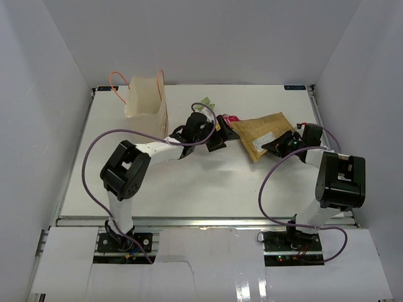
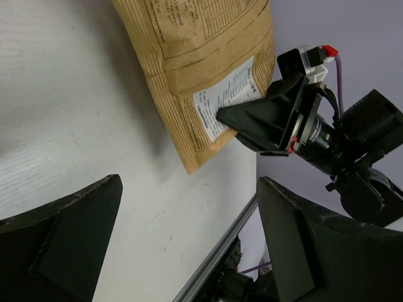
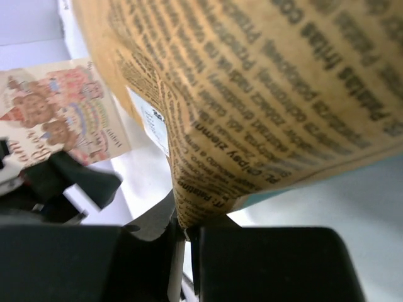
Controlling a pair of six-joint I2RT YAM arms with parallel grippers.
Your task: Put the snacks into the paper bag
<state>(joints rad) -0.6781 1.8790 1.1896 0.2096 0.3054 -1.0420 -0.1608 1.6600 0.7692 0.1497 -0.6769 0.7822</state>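
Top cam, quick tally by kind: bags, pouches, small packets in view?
Cream paper bag with orange cord handles: 1
Large tan paper pouch with white label: 1
Small candy packets showing: 2 (green packet, pink-red packet)
Total: 4 in view; others may be hidden.

Arms: two. Grippers: two, namely left gripper [image 1: 225, 139] and right gripper [image 1: 272, 145]. Purple cables [image 1: 260, 192]: two, one per arm.

Paper bag [image 1: 146, 99]: one, well to the left of the left gripper.

Tan pouch [image 1: 264, 131]: one, pinched at its near edge in the right gripper.

Small packets countable from above: two, namely one green packet [image 1: 205, 103] and one pink-red packet [image 1: 228, 118], both just beyond the left gripper. Further packets behind that gripper: not countable.
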